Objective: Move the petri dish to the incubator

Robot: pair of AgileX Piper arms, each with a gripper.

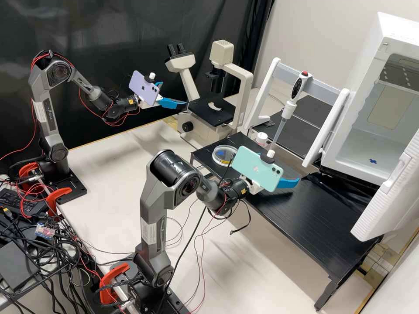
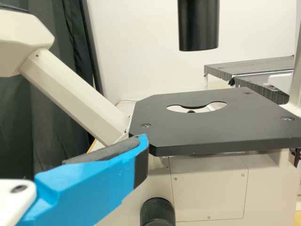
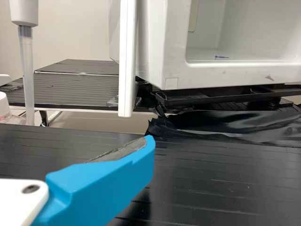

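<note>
In the high view, my right tool (image 1: 288, 172) is spread wide above the black table (image 1: 314, 213). At its ten o'clock the petri dish (image 1: 224, 155) lies on that table; toward two, the incubator (image 1: 395, 27) stands open. My left tool (image 1: 176, 94), also wide, has the microscope (image 1: 238, 72) at three o'clock.

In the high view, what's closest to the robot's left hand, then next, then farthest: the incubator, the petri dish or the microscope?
From the left hand:
1. Microscope, right beside it.
2. Petri dish, on the black stand in front of the microscope.
3. Incubator, far over at the right side.
</note>
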